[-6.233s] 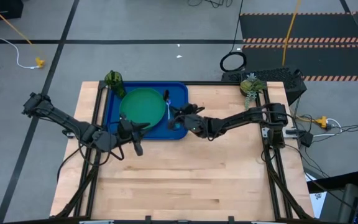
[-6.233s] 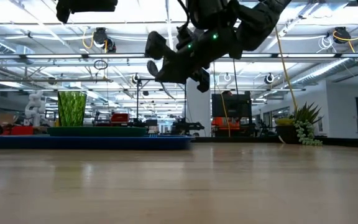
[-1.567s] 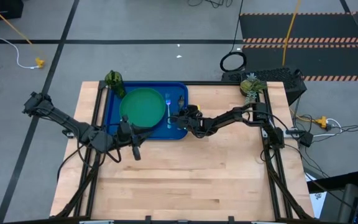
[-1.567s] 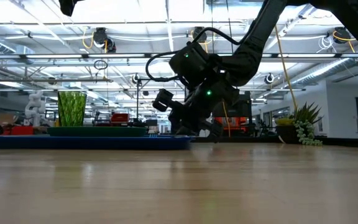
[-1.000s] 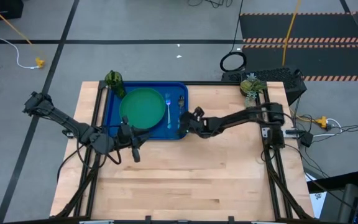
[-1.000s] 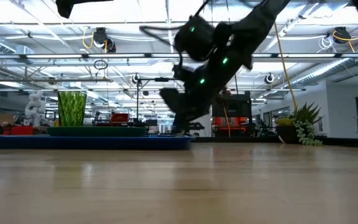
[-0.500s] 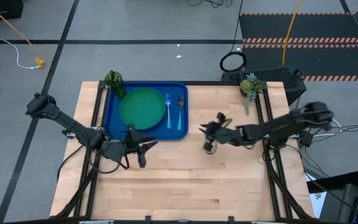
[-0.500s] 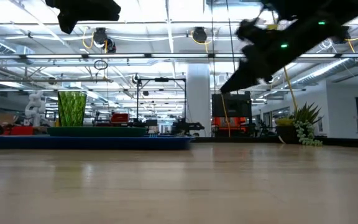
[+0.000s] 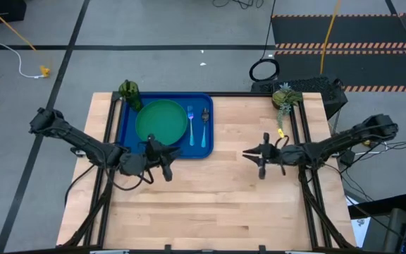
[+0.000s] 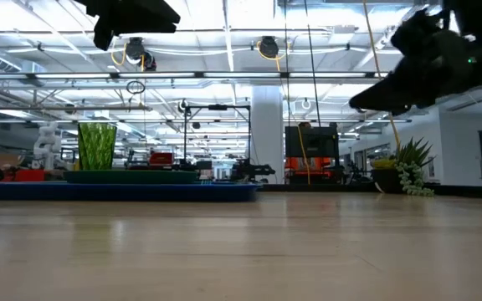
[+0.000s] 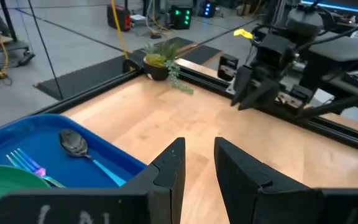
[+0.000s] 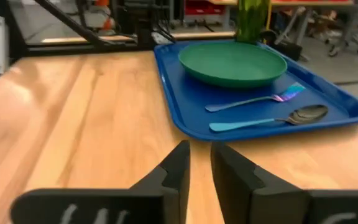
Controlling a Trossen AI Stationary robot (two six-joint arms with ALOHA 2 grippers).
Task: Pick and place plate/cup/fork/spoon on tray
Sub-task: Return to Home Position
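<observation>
End effectors, two; one plate, fork, spoon on one tray.

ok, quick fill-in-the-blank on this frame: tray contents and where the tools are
1. The fork lies between the plate and the ____.
2. The cup stands in a corner of the blue ____.
3. The left tool hovers just off the tray's edge; the right tool hovers over the wooden ____.

Missing: spoon; tray; table.
</observation>
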